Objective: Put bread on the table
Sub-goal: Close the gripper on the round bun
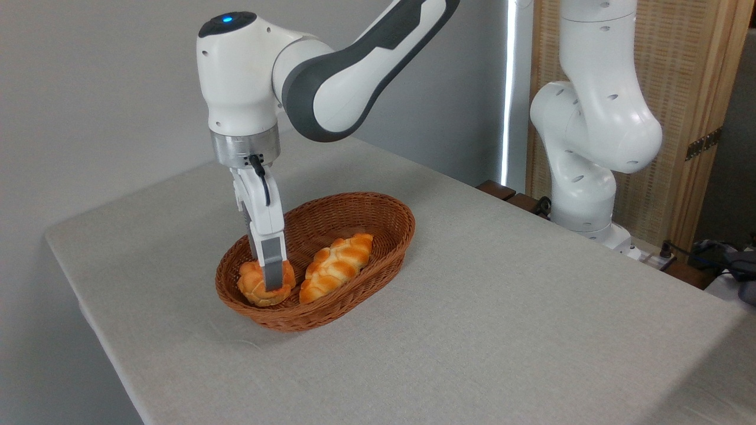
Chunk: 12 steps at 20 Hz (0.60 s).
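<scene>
The arm (331,77) reaches in from the upper right, its white and grey forearm sloping down to a wrist that turns straight downward over the left end of the wicker basket (378,218). The gripper (269,277) hangs nearly vertical, tilted a little, with its tips down at the bread (255,286). One grey finger (272,268) lies across the front of the bun; the other is hidden behind it, so I cannot tell whether the jaws are spread or pinching the bun. The bread sits inside the basket at its left end, close to the near rim. Just beside it to the right lies a braided loaf (336,267), running diagonally toward the far rim. The basket stands on the table (502,330), toward its left edge.
</scene>
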### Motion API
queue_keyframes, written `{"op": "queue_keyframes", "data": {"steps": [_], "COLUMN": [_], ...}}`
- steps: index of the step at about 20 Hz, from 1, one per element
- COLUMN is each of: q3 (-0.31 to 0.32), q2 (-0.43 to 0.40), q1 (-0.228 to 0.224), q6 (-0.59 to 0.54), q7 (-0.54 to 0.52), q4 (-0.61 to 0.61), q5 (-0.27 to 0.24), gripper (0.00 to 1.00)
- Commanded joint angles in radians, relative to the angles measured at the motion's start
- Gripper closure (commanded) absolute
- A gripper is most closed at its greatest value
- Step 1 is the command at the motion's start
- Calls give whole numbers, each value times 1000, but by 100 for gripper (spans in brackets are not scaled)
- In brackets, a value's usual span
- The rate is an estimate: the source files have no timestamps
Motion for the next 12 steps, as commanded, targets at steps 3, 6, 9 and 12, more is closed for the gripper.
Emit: {"op": "queue_keyframes", "data": {"steps": [3,6,9,12], "q3": [7,7,7,7], "q2": [-6,-6,-6,-8], "q1": [-8,-9,-9,-9], "q6": [21,21,21,19], "q7": [19,19,19,19], "q4": [-35,-39,-39,-39], "q5": [6,44,44,44], "gripper": [0,19,53,57]}}
